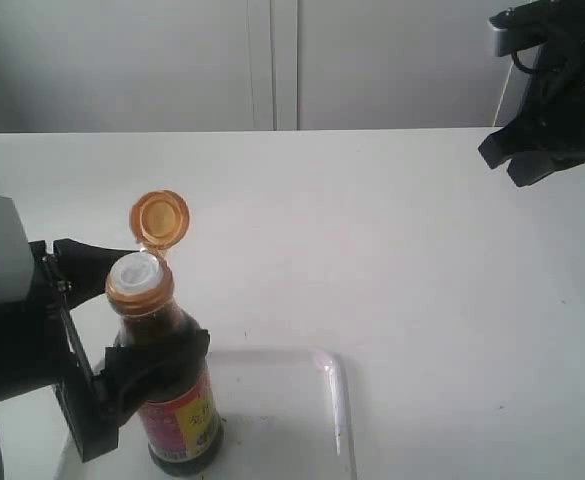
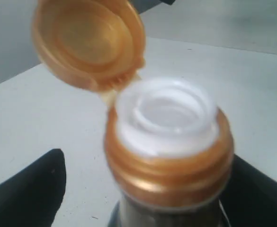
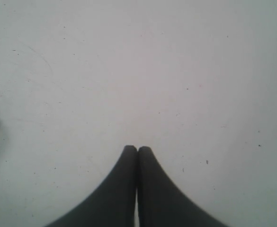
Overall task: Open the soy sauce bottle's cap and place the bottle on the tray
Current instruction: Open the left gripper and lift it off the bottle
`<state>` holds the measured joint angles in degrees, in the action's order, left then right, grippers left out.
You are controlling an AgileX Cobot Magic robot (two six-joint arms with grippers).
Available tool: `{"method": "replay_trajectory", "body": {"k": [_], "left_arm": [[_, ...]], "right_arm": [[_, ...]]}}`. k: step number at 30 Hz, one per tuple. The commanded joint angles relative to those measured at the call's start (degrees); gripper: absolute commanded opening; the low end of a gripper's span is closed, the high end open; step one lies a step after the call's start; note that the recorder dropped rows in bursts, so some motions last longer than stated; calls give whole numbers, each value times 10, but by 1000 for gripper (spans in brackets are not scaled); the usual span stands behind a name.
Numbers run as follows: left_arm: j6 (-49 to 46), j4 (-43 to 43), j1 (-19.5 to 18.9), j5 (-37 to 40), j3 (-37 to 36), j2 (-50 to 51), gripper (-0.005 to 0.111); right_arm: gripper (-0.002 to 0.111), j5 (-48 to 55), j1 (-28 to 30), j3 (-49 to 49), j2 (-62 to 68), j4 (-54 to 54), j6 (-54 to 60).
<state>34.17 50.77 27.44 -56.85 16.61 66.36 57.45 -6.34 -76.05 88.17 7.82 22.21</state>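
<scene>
The soy sauce bottle (image 1: 177,400) stands upright on the left part of the tray (image 1: 337,400). Its golden-orange cap (image 1: 159,218) is flipped open and hangs back on its hinge, baring the white spout (image 2: 166,113). My left gripper (image 1: 157,305) is open, with one black finger on each side of the bottle's shoulder. In the left wrist view one finger (image 2: 29,189) stands clear of the bottle, with table showing between, and the other (image 2: 259,191) is close against it. My right gripper (image 1: 507,165) hangs shut and empty over the far right of the table, its fingertips (image 3: 129,151) pressed together.
The white table (image 1: 372,220) carries only the tray and bottle. A pale wall with a vertical seam (image 1: 272,60) runs behind the table's far edge. The left arm's body (image 1: 12,320) fills the left edge of the exterior view.
</scene>
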Motion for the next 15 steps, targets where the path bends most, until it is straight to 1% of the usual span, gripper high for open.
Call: {"method": "replay_trajectory", "body": {"k": [1, 6, 15], "left_arm": [[4, -28, 0, -23, 1, -23, 86], [1, -49, 0, -41, 4, -26, 86], [22, -49, 0, -45, 48, -26, 86]], "right_arm": [[0, -4, 1, 3, -5, 3, 6], [0, -4, 1, 3, -5, 3, 6], [0, -4, 1, 3, -5, 3, 6]]}}
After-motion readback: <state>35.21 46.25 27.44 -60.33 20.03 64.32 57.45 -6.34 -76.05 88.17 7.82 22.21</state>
